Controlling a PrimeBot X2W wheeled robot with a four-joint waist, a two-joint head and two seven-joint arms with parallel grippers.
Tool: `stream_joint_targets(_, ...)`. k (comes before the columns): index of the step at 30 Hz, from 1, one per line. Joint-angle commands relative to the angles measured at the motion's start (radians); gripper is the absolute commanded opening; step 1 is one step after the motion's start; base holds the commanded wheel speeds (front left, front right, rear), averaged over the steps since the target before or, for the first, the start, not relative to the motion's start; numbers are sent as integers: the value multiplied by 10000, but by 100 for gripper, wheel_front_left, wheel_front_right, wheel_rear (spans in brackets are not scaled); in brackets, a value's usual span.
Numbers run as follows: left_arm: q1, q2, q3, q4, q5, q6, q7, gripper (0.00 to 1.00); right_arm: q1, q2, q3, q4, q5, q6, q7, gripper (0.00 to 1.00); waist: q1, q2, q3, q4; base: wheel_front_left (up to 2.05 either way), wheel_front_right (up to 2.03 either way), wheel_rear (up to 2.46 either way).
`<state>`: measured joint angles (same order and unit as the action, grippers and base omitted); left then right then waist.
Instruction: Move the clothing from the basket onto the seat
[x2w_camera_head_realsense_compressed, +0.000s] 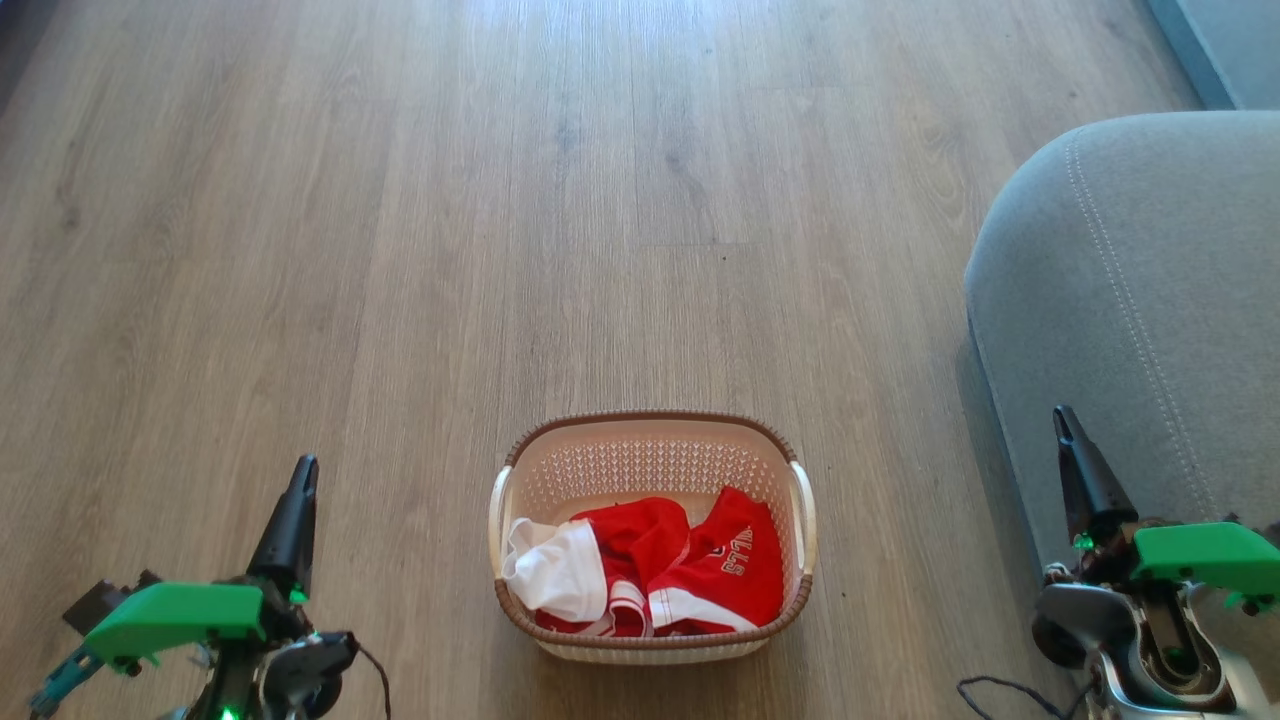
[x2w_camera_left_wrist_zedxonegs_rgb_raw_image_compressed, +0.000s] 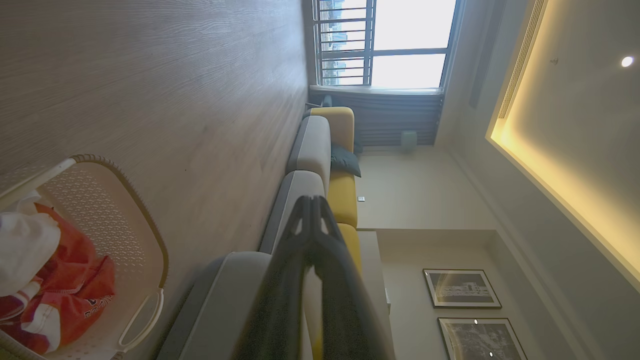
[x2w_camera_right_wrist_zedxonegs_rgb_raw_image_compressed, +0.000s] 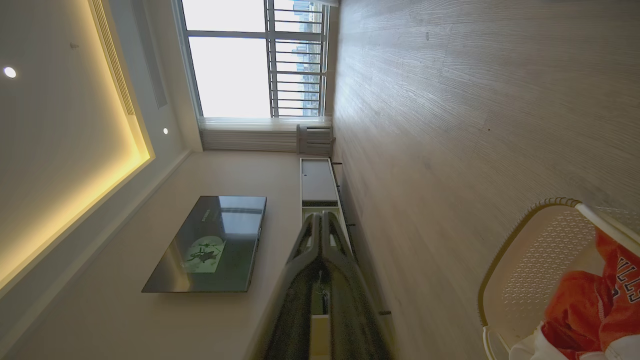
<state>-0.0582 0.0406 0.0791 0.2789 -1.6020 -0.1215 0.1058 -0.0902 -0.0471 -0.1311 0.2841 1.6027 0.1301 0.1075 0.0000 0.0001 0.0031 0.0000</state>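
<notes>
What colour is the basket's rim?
Brown rim on the cream basket; head view shows it best.

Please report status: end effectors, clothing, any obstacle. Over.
Both shut, empty: left end effector, right end effector. The clothing lies in basket on floor. No obstacle seen between basket and seat.

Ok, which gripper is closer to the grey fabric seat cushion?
Right. The right gripper hangs by the grey seat cushion; the left gripper is on the far side of the cream perforated basket.
</notes>
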Motion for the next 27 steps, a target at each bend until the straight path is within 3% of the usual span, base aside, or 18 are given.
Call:
stream_joint_targets(1,-497,96,343,-340,-70,-92,72,0,-177,-31,176,-393,62,6,54,0,0,-1,0,0,0,0,0)
stream_joint_targets(27,-497,96,343,-340,-70,-92,72,0,-177,-31,177,-393,62,6,54,0,0,-1,0,0,0,0,0)
